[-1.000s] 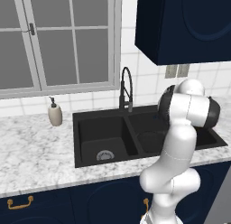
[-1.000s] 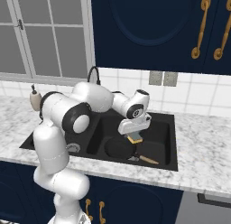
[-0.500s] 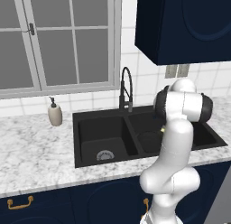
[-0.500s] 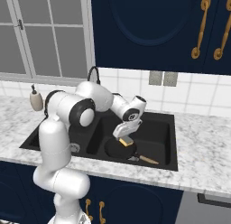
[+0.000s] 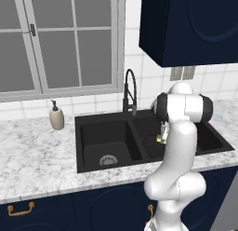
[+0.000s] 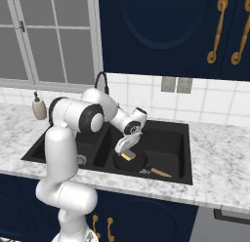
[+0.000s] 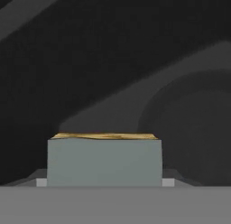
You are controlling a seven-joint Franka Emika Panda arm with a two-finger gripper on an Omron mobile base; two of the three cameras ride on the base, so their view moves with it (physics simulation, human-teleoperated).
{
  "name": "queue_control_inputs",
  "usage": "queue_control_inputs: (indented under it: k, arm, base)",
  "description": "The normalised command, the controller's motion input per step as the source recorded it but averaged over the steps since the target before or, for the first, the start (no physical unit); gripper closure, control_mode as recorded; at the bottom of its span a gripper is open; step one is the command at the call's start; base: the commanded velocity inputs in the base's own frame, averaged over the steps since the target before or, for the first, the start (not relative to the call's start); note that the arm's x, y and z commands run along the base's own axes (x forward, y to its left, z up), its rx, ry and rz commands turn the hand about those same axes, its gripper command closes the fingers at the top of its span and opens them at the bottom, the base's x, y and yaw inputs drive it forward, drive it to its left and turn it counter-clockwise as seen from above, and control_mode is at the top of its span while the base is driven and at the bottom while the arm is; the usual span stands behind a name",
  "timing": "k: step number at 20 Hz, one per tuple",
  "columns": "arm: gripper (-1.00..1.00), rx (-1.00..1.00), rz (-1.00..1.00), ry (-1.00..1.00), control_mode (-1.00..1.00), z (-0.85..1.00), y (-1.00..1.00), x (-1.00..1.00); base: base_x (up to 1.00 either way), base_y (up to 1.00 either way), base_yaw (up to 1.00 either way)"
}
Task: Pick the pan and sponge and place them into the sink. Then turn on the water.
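Marble counter (image 6: pixel 219 168) surrounds the sink (image 6: pixel 176 138), where the end effector (image 6: pixel 128 155) grips the sponge (image 6: pixel 128 156).

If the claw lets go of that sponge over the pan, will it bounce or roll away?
Probably not. The sponge is a flat rectangular block, so it should land flat rather than roll. It looks small and light beside the pan, so it likely settles inside the sink. The claw holds it across its sides.
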Motion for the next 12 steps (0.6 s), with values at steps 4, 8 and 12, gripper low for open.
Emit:
queue_control_inputs:
  k: [4, 8, 12]
  arm:
    - [1.0, 0.0, 0.0, -0.06, -1.0, -0.36, 0.0, 0.08]
    - [1.0, 0.0, 0.0, -0.13, -1.0, -0.41, -0.01, 0.17]
    - [1.0, 0.0, 0.0, -0.08, -1.0, -0.48, -0.12, 0.23]
  base:
    - [0.0, 0.0, 0.0]
    - [0.0, 0.0, 0.0]
    - [0.0, 0.0, 0.0]
